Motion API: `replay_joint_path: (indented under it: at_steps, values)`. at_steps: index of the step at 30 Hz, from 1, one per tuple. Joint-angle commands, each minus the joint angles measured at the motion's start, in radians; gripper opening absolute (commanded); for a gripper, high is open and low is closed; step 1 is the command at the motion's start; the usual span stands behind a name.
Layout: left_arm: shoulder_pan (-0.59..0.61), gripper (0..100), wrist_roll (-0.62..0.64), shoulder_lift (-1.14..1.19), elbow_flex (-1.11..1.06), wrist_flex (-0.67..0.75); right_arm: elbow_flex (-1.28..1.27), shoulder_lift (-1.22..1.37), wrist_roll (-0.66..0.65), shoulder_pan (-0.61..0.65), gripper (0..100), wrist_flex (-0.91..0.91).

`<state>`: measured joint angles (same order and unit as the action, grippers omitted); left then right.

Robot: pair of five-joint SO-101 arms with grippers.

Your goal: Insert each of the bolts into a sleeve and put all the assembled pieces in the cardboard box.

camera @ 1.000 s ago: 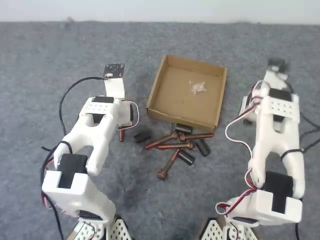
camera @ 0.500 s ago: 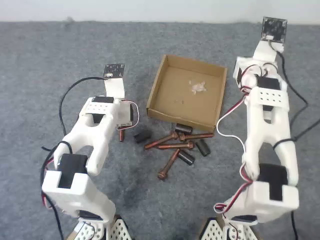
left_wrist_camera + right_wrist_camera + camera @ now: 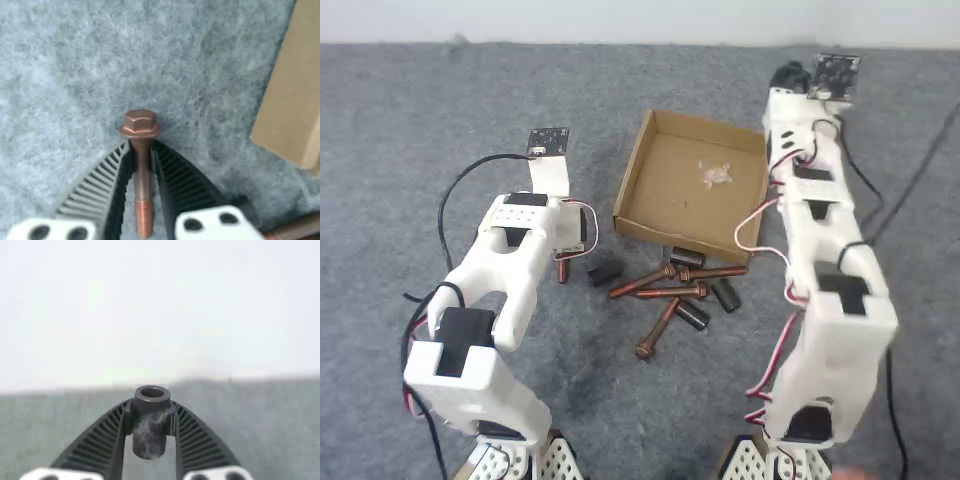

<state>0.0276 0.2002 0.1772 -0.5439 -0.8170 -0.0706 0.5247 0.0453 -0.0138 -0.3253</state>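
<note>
My left gripper [image 3: 141, 146] is shut on a copper bolt [image 3: 142, 165], its hex head sticking out past the fingertips just above the grey carpet. In the high view this bolt [image 3: 563, 268] shows beneath the left arm, left of the cardboard box [image 3: 682, 236]. My right gripper [image 3: 150, 407] is shut on a black sleeve [image 3: 149, 425], held upright with its bore open. In the high view that sleeve [image 3: 788, 75] is raised beyond the box's far right corner. Several loose bolts [image 3: 658, 291] and black sleeves [image 3: 694, 315] lie in front of the box.
A white scrap [image 3: 717, 174] lies inside the box. One sleeve [image 3: 605, 271] sits apart near the left arm. A box wall [image 3: 295, 90] stands close to the left gripper. A pale wall borders the carpet's far edge.
The right arm has stretched out and swung from the right side toward the box's far right corner, carrying the sleeve. The left arm has kept still with its bolt.
</note>
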Motion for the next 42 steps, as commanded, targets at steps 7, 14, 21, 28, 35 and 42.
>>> replay_joint_path:
  at_steps: [7,14,21,28,35,42]
  values:
    - [0.005,1,-0.008,-0.038,0.038,0.002,0.244,0.194,-0.017,-0.012,0.6,-0.259]
    - [0.005,1,-0.008,-0.038,0.038,0.002,-0.084,0.058,-0.015,-0.005,0.6,-0.481]
    - [0.005,1,-0.008,-0.038,0.038,0.002,-0.416,0.01,-0.017,0.013,0.6,-0.839]
    - [0.005,1,-0.008,-0.038,0.038,0.002,-0.69,0.013,-0.017,0.018,0.6,-1.141]
    - [0.005,1,-0.008,-0.038,0.038,0.002,-0.931,0.004,-0.015,0.053,0.6,-1.38]
    - [0.005,1,-0.008,-0.038,0.038,0.002,-1.092,-0.028,-0.015,0.085,0.6,-1.435]
